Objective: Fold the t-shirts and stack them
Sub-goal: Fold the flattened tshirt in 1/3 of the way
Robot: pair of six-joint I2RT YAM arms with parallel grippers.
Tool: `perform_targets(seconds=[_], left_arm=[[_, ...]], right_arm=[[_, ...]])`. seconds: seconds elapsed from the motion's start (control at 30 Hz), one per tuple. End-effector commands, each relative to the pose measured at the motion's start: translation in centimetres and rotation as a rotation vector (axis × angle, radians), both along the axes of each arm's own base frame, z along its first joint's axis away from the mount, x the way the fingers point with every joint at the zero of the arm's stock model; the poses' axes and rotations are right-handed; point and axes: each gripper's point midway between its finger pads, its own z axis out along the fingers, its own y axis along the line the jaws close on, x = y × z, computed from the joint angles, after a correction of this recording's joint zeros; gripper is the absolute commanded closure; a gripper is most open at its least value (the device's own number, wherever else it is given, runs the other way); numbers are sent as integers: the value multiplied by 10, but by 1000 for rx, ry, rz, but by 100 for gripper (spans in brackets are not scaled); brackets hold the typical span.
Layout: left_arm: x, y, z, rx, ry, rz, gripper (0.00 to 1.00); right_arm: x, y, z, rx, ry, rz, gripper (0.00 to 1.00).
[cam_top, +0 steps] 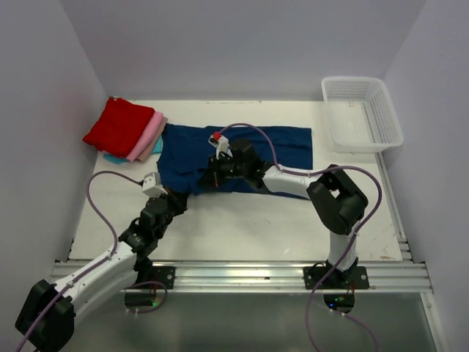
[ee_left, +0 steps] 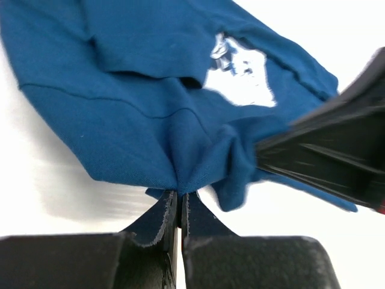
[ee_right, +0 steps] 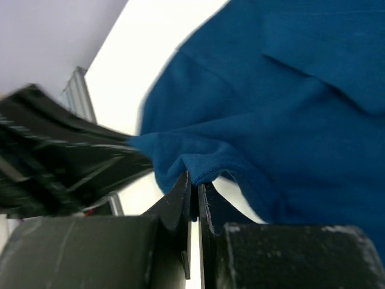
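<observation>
The left gripper (ee_left: 178, 201) and right gripper (ee_right: 194, 189) each pinch a thin edge of the navy blue t-shirt (ee_left: 120, 108), very near together; the cloth may slip out, or the arms may collide.

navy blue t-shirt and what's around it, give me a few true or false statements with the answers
1. The left gripper has its fingers shut on a pinch of the large navy blue cloth t-shirt. True.
2. The right gripper is open and clear of the cloth. False: its fingers are shut on an edge of that shirt.
3. The white plastic mesh basket stands at the far right corner of the table. True.
4. The folded red cloth t-shirt lies in the basket. False: it tops a pile at the far left, over the folded pink cloth t-shirt.
</observation>
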Motion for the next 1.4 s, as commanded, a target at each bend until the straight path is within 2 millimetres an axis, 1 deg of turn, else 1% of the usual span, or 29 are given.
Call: perform_targets(seconds=[0.0, 0.03, 0.1, 0.13, 0.17, 0.23, 0.27, 0.43, 0.53, 0.57, 0.6, 0.63, 0.67, 0.7, 0.73, 0.8, 0.83, 0.87, 0.9, 0.93, 0.97, 1.0, 1.03, 1.07, 1.1, 1.13, 1.27, 1.3, 1.37], left_arm=[[-4, -10, 25, 9, 15, -62, 100], [-4, -14, 33, 0, 12, -79, 100], [-9, -13, 32, 14, 42, -90, 100], [-9, -14, 39, 7, 37, -95, 100], [-11, -14, 38, 14, 49, -98, 100], [-12, -14, 44, 10, 43, -104, 100], [-13, -13, 44, 16, 53, -105, 100], [-16, -15, 48, 14, 58, -119, 100], [-16, -18, 52, 13, 57, -136, 100], [-16, -19, 54, 10, 56, -141, 100], [-16, -20, 56, 13, 54, -153, 100], [-16, -23, 62, 5, 45, -167, 100], [-17, -25, 62, 9, 54, -178, 100], [-17, -27, 64, 5, 56, -186, 100], [-19, -31, 68, -3, 57, -211, 100], [-22, -37, 72, -23, 60, -240, 100], [-25, -43, 78, -41, 59, -275, 100], [-27, -45, 83, -56, 59, -288, 100], [-30, -51, 91, -75, 52, -322, 100], [-33, -52, 93, -79, 63, -333, 100], [-35, -53, 96, -87, 63, -338, 100], [-36, -53, 99, -91, 63, -345, 100], [-38, -52, 100, -86, 73, -345, 100], [-40, -51, 104, -90, 66, -347, 100], [-41, -50, 105, -90, 64, -344, 100], [-42, -49, 105, -87, 68, -342, 100], [-46, -41, 103, -81, 76, -315, 100], [-48, -40, 102, -85, 79, -315, 100], [-49, -40, 104, -95, 73, -315, 100]], right_arm=[[19, -14, 7, -24, -60, -46, 100], [21, -16, 6, -26, -56, -53, 100], [30, -22, 1, -52, -49, -79, 98], [33, -25, -4, -69, -48, -85, 73], [36, -27, -4, -78, -50, -92, 61], [35, -30, -8, -103, -46, -97, 31], [33, -34, -8, -107, -48, -103, 1], [20, -47, 10, -77, -80, -119, 1], [-5, -63, 23, -44, -71, -109, 1], [-11, -65, 13, -53, -49, -103, 1], [-19, -68, 28, -25, -73, -99, 1], [-25, -72, 28, -21, -61, -107, 1], [-38, -79, 15, -36, -29, -106, 1], [-43, -79, 28, 17, -51, -107, 1], [-57, -83, 13, 20, 14, -111, 1], [-69, -77, 19, 110, 34, -85, 1], [-82, -80, 3, 125, 126, -96, 1], [-87, -78, 2, 159, 153, -93, 1], [-85, -72, 19, 261, 115, -89, 1], [-95, -74, -3, 267, 224, -111, 4], [-96, -72, -2, 318, 246, -114, 7], [-93, -68, 25, 463, 190, -95, 10], [-95, -67, 4, 487, 320, -125, 14], [-91, -65, 10, 556, 327, -129, 38], [-92, -59, 6, 554, 373, -111, 49], [-96, -47, 4, 550, 356, -89, 54], [-97, -43, 23, 585, 252, -112, 53], [-96, -43, 25, 588, 244, -115, 63], [-94, -39, 29, 597, 236, -104, 76]])
